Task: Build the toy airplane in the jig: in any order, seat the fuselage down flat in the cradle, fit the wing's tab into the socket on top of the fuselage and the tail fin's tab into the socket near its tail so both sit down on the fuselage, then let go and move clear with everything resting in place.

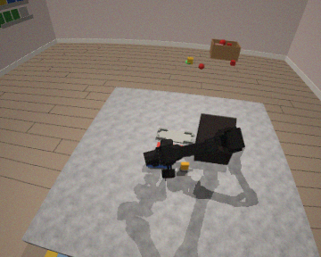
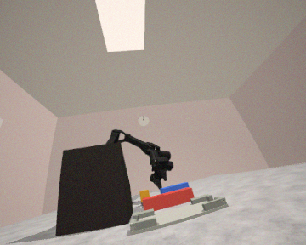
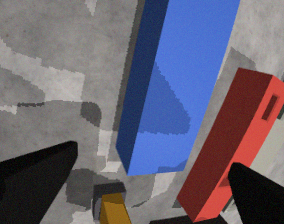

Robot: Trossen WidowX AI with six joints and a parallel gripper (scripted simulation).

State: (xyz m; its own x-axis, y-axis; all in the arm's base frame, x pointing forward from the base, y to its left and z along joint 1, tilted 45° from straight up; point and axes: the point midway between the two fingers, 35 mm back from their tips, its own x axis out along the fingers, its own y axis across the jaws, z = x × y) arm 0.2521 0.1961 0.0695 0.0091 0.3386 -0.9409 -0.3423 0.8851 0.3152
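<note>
The red fuselage (image 2: 168, 199) (image 3: 218, 135) lies beside the pale jig (image 1: 176, 136) (image 2: 177, 215) (image 3: 275, 145), outside its cradle; a socket shows in its top in the wrist view. In the top view the arm mostly hides it. The blue wing (image 1: 156, 166) (image 2: 174, 187) (image 3: 188, 75) lies flat on the other side of the fuselage from the jig. The orange tail fin (image 1: 185, 166) (image 2: 144, 196) (image 3: 114, 210) stands near the wing's end. My gripper (image 2: 160, 186) (image 3: 153, 160) is open and empty, above the wing's end nearest the fin.
A large black box (image 1: 212, 125) (image 2: 92, 191) stands close to the jig and the parts, with the arm reaching over it in the top view. The parts lie on a grey mottled mat (image 1: 101, 134). A cardboard box (image 1: 225, 51) with red balls stands far back on the floor.
</note>
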